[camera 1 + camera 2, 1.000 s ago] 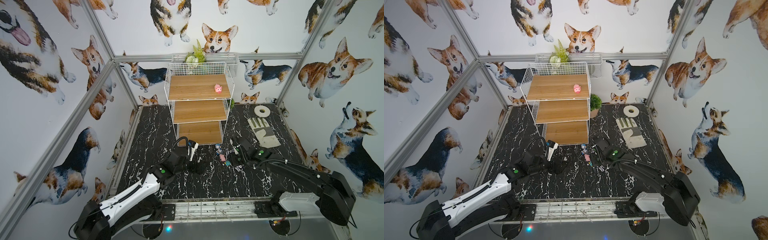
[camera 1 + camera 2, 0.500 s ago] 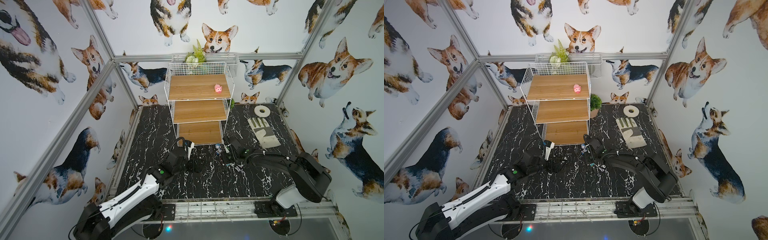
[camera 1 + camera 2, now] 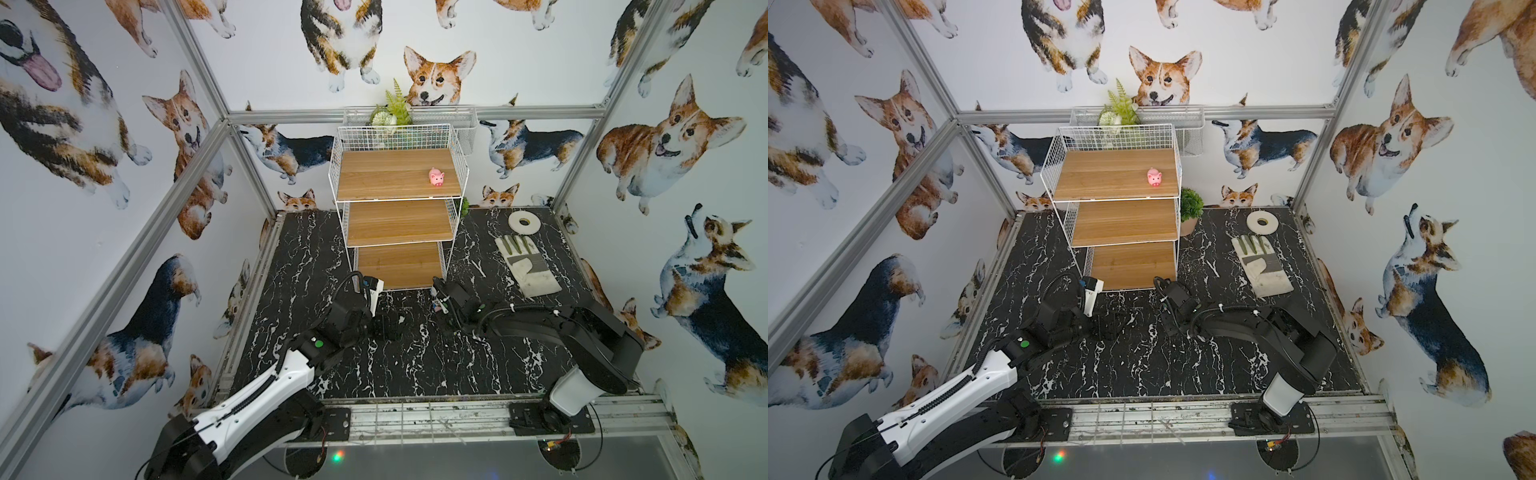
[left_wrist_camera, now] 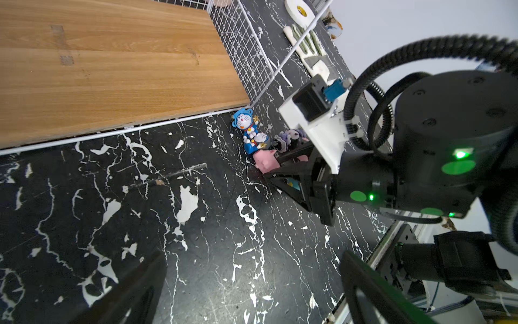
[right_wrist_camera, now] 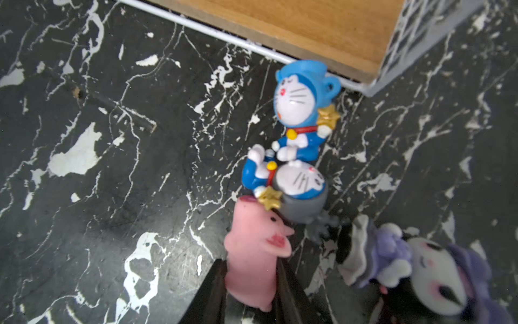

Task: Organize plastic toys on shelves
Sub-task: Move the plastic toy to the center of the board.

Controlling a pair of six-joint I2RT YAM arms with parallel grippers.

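The shelves are three stepped wooden boards (image 3: 397,222) in a white wire rack. One pink pig (image 3: 436,178) stands on the top board. On the floor by the rack's front right corner lie more plastic toys: a pink pig (image 5: 252,261), two blue figures (image 5: 297,112) and a black-and-purple figure (image 5: 420,269). My right gripper (image 5: 251,269) is shut on the floor pig, with a finger against each of its flanks. From the left wrist view the same pig (image 4: 265,162) shows at the tip of the right gripper (image 4: 276,168). My left gripper (image 4: 249,258) hovers open and empty over bare floor.
A white-and-grey glove (image 3: 525,262) and a white tape roll (image 3: 523,222) lie at the back right. A small potted plant (image 3: 1191,205) stands beside the rack. A wire basket with a fern (image 3: 409,120) hangs on the back wall.
My right arm has stretched towards the rack's front corner and its jaws have narrowed onto the pink pig. The left arm has drawn slightly back and stays open.
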